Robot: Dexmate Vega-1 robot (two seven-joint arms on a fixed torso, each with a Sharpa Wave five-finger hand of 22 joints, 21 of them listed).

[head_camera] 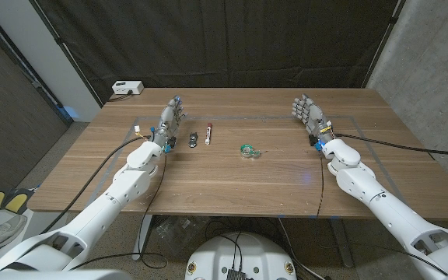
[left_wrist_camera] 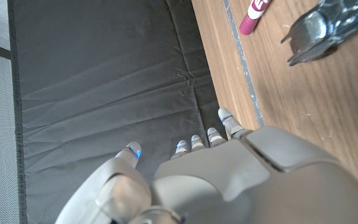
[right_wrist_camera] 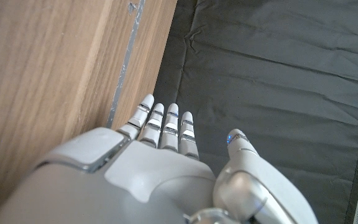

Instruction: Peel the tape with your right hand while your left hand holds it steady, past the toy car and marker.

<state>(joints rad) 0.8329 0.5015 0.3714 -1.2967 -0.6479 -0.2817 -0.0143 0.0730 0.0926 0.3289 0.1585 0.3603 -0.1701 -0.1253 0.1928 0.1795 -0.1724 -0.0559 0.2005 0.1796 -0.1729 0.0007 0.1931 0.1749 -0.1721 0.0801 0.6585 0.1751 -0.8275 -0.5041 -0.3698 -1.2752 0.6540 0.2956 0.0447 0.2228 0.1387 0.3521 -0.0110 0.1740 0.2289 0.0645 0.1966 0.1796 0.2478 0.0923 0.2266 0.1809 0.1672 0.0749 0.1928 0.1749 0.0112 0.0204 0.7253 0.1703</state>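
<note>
Left hand point(head_camera: 171, 122) stands with fingers apart, holding nothing; toy car point(head_camera: 194, 139) and marker point(head_camera: 208, 133) lie just beside it, on its inner side. Tape point(head_camera: 247, 150) lies on the worktop point(head_camera: 286, 183) beyond them, between both hands. Right hand point(head_camera: 309, 117), likewise spread and empty, is well apart. Risk: the left hand's reach could sweep the car or marker aside.

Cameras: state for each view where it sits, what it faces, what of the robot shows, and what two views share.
Head view: on the robot's head, looking down on the wooden table; both arms, left hand, right hand, tape.
Left wrist view: on the left wrist, facing the table's far edge and black curtain; left hand's palm.
Right wrist view: likewise; right hand's palm.
Shared: marker in head and left wrist views.
</note>
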